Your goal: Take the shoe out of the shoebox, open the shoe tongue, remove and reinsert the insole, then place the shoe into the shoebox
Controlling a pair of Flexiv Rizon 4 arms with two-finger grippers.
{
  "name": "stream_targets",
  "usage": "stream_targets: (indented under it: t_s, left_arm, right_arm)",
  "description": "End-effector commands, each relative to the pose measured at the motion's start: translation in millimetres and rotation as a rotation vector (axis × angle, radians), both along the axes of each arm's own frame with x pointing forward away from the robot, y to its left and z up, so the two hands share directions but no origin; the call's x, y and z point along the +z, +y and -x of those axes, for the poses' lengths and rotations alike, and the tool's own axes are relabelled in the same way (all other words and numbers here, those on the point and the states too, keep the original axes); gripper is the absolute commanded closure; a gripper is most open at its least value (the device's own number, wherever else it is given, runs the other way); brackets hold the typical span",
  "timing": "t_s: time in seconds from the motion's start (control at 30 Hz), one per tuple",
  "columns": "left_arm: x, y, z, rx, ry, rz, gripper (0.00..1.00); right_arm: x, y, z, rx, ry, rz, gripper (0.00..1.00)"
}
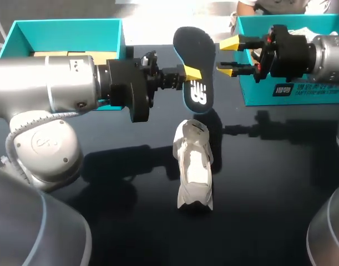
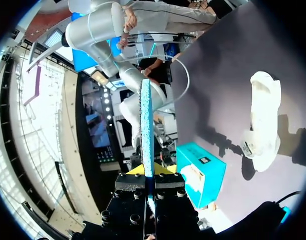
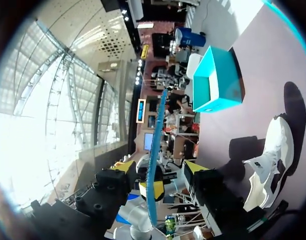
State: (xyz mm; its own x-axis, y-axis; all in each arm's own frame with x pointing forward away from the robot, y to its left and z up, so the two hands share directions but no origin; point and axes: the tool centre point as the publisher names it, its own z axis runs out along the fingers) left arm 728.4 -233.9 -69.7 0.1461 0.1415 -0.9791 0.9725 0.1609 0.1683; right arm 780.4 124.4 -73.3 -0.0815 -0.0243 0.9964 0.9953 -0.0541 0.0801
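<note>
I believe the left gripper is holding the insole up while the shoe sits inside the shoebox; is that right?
Not quite: the shoe lies out on the table, as the head view shows. The left gripper does hold the insole up.

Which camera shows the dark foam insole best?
The head view: the dark foam insole shows its whole flat face there. Both wrist views catch only its thin edge.
</note>
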Motion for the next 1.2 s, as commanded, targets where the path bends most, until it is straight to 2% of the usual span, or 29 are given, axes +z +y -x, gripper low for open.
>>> stream_targets:
  t_s: [0.03,0.47,0.53,0.57,0.63,0.87,0.9,0.93,0.97,1.0,1.2]
  left_arm:
    - [-7,-19,-5.8,-0.009,-0.006,0.021,1.0]
    - [-5,-32,-8.0,-0.018,-0.034,0.042,1.0]
    - [-6,-33,-7.7,-0.018,-0.036,0.047,1.0]
    - [-7,-33,-7.7,-0.017,-0.037,0.048,1.0]
    - [-9,-33,-8.4,-0.012,-0.033,0.05,1.0]
    - [-15,-33,-14.4,0.017,-0.022,0.056,1.0]
    - [-15,-33,-14.3,0.017,-0.021,0.053,0.93]
    - [-15,-33,-13.0,0.018,-0.023,0.05,0.58]
    - [-14,-32,-11.6,0.02,-0.02,0.046,0.09]
    - [-15,-30,-9.7,0.018,-0.017,0.041,0.0]
    - [-18,-5,3.4,0.008,0.017,-0.042,0.0]
  right_arm:
    - [0,9,-5.8,0.012,0.0,0.006,0.44]
    - [1,18,-10.7,0.015,0.009,0.005,0.6]
    - [1,18,-10.7,0.011,0.014,0.003,0.68]
    - [0,18,-10.8,0.008,0.017,0.001,0.76]
    - [1,18,-10.4,0.003,0.025,-0.007,1.0]
    - [2,21,-6.2,0.003,0.03,-0.009,1.0]
    - [1,21,-6.3,0.001,0.032,-0.008,1.0]
    - [0,20,-6.7,0.0,0.032,-0.007,1.0]
    - [-1,20,-7.0,-0.002,0.034,-0.003,1.0]
    - [-2,20,-7.8,-0.005,0.034,0.001,1.0]
    - [-14,19,-12.3,-0.002,0.021,0.05,1.0]
